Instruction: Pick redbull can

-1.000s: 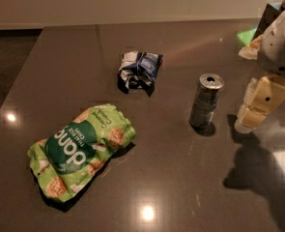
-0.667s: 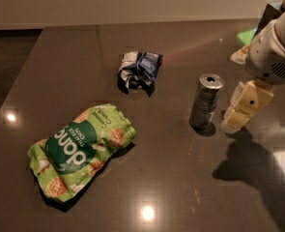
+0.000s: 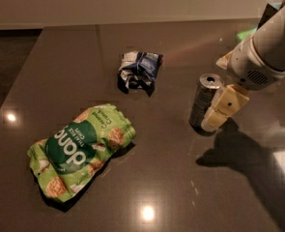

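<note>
Drink can stands upright on the table, right of centre, with the gripper low at its right side, still wide open; likely light, slippery and easily dented, so it wants a gentle mid-body squeeze.

The gripper is low over the right part of the dark table; the redbull can stands upright close against its left side; further to the left of the gripper, and a little behind it, lies a crumpled blue-white wrapper; well apart on the left, nearer to the camera, lies a green snack bag.
</note>
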Available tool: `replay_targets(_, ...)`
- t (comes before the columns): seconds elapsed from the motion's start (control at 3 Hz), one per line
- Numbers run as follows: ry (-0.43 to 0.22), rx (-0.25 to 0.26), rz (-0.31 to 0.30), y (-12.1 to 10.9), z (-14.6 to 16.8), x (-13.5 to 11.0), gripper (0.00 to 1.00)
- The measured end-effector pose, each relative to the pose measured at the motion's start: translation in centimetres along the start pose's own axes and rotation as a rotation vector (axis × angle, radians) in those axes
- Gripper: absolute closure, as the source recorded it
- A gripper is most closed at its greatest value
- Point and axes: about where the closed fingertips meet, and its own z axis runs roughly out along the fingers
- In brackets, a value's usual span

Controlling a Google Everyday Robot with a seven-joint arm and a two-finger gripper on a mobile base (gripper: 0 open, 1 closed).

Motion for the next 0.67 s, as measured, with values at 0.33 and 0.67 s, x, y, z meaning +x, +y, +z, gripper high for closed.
replay_targets(0.33,-0.04,-0.024,0.019,-0.35,0.9,-0.68,0.17)
replay_targets(0.67,-0.077,-0.055,0.026,-0.44,0.59,-1.4,0.48)
